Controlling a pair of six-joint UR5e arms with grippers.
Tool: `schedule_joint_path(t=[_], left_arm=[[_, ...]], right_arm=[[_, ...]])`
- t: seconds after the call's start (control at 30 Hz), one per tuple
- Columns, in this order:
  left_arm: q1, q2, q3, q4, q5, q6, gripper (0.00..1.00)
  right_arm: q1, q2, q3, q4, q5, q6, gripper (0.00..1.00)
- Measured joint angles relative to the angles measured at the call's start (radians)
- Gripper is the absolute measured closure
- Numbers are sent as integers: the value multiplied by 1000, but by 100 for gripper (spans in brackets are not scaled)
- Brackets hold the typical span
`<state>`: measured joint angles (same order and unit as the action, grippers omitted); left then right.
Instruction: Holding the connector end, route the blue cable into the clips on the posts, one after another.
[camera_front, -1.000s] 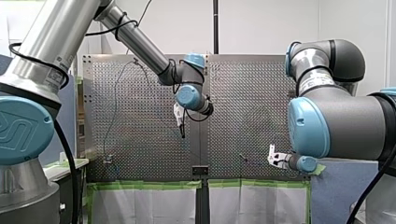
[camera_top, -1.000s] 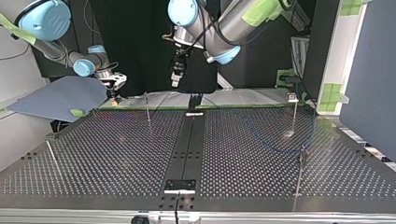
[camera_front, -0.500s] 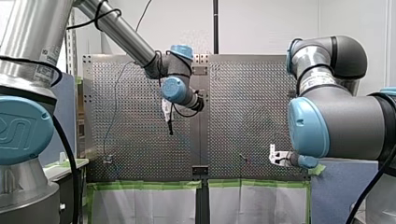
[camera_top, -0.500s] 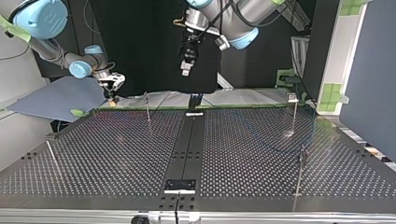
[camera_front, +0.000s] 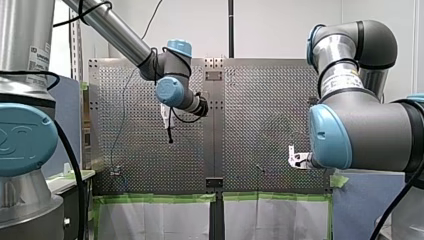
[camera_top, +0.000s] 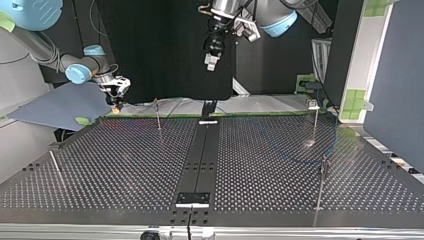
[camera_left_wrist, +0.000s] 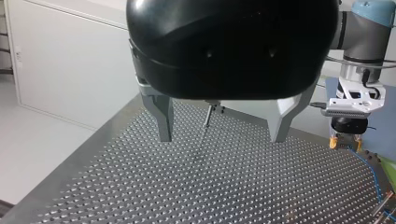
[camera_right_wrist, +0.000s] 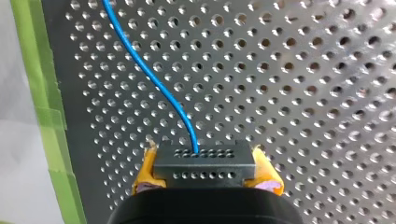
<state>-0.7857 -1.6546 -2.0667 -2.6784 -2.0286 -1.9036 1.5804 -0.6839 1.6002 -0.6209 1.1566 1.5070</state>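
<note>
In the right wrist view my right gripper (camera_right_wrist: 205, 173) has its yellow pads (camera_right_wrist: 145, 169) shut on a black connector (camera_right_wrist: 204, 161). From the connector the thin blue cable (camera_right_wrist: 154, 79) curves away over the perforated table. My left gripper (camera_left_wrist: 222, 137), black with metal fingers (camera_left_wrist: 163, 119), hangs open and empty high above the table. A thin post (camera_left_wrist: 208, 114) stands ahead of it. At the top view's left my right gripper (camera_top: 116, 101) sits near the table's far edge. My left gripper (camera_top: 211, 61) hangs near the middle top. The blue cable (camera_top: 294, 157) lies faintly at the top view's right.
Thin posts stand on the perforated table (camera_top: 125, 165): one post (camera_top: 158, 114) near my right gripper, another post (camera_top: 316, 120) at the far right, a nearer post (camera_top: 322, 185) at the right and a leaning post (camera_top: 55, 167) at the left. Green tape (camera_right_wrist: 44, 93) lines the table's edge.
My left arm has swung up and toward the front view's left, away from the table's middle, its gripper still open. My right gripper has risen slightly with the connector in it.
</note>
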Motion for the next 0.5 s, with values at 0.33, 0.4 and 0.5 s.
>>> schedule_joint_path(t=[0.33, 0.4, 0.5], left_arm=[[3, 67, -13, 21, 0, 3, 2], [3, 70, -13, 22, 0, 2, 2], [3, 71, -13, 23, 0, 2, 2]], right_arm=[[15, -95, 10, 45, 23, -6, 100], [17, -113, 12, 41, 18, -5, 100], [18, -126, 12, 38, 14, -4, 100]])
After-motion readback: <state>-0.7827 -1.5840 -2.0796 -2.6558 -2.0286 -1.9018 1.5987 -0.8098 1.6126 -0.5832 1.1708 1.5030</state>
